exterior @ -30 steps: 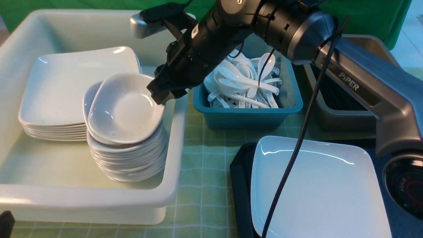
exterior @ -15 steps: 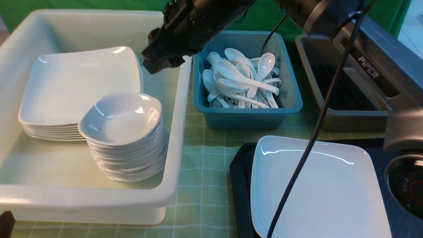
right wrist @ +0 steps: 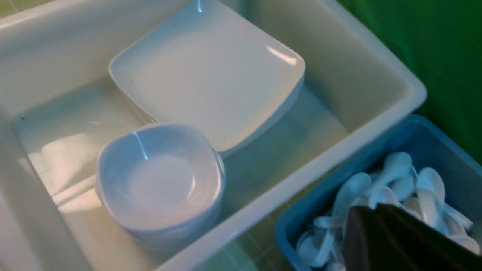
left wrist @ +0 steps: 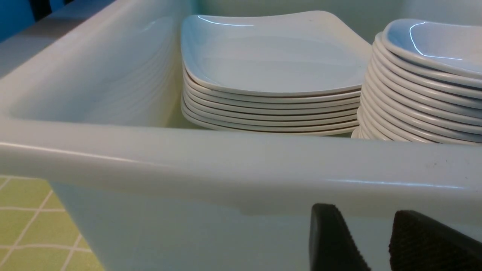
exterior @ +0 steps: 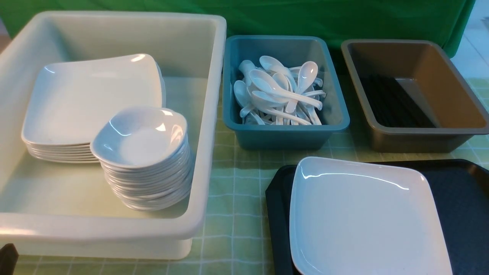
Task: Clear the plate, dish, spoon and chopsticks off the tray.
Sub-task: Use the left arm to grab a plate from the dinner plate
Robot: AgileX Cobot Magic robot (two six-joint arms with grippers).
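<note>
- The plate [exterior: 366, 217] sits on the tray [exterior: 462, 191], nearest me: stiff, glossy, slippery; I'd pinch its upswept rim.
- My left hand [left wrist: 376, 241], spread and empty, faces the white tub [left wrist: 188, 162].
- My right hand [right wrist: 380, 229], closed and empty, hangs above the spoon bin [right wrist: 312, 199].

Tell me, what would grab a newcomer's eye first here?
Probably the big glossy white plate on the black tray, front right. Next, the white tub on the left with its stacked plates and small bowls, then the teal bin heaped with white spoons at the back centre.
</note>
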